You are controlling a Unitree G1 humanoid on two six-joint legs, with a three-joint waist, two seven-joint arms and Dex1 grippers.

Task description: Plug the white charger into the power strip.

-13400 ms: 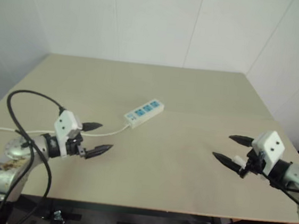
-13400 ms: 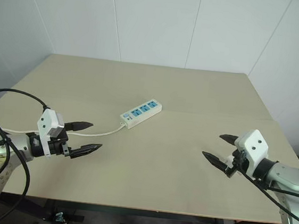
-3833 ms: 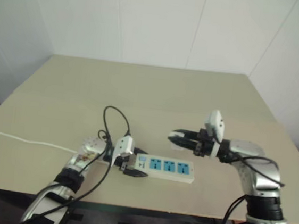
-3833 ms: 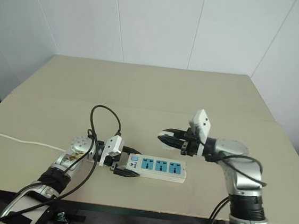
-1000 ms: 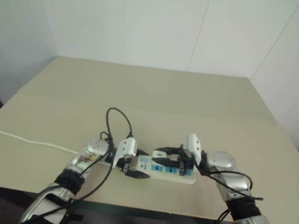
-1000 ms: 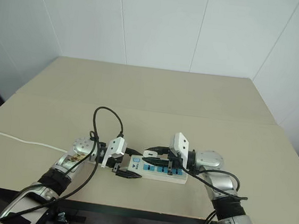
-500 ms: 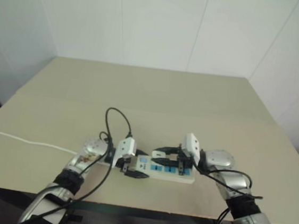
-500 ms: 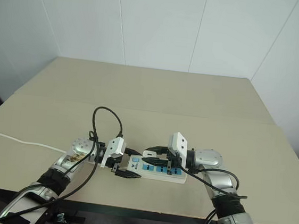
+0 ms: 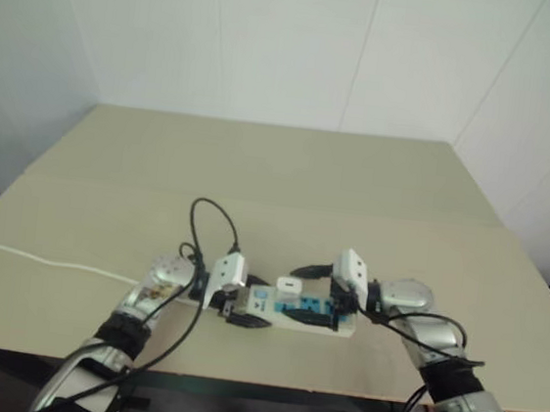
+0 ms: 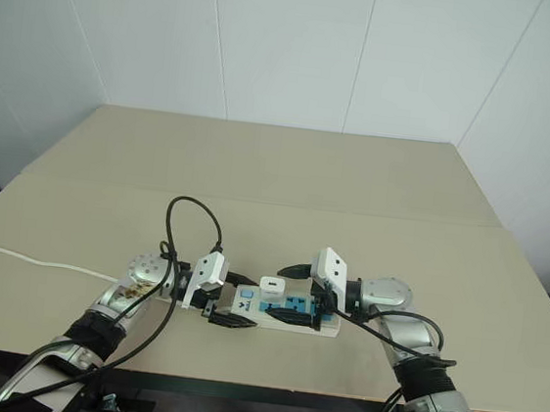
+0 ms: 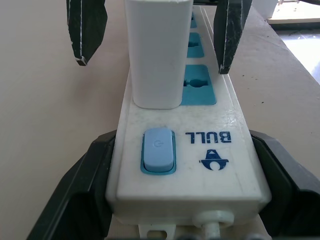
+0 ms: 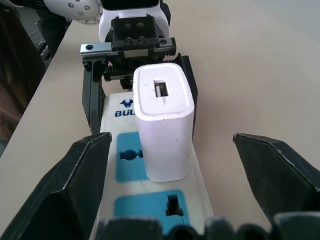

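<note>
The power strip (image 11: pixel 210 145) lies along the table's near edge. My left gripper (image 10: pixel 238 303) is shut on its switch end, one black finger on each long side. The white charger (image 10: pixel 270 286) stands upright in the blue socket closest to the switch (image 11: pixel 158 150). In the right wrist view the charger (image 12: pixel 165 125) shows its port on top. My right gripper (image 10: pixel 284 292) is open, its fingertips (image 11: pixel 82 40) spread on either side of the charger and apart from it. Two more blue sockets (image 12: pixel 172 207) lie free beyond the charger.
The strip's thin white cord (image 10: pixel 33 259) runs off the table's left edge. A black cable loop (image 10: pixel 190 217) arches over my left arm. The tan table (image 10: pixel 355 195) stretches back to a white wall; its front edge is just below the strip.
My right gripper has opened and let go of the charger, which now stands by itself in the strip. The left gripper has kept its hold.
</note>
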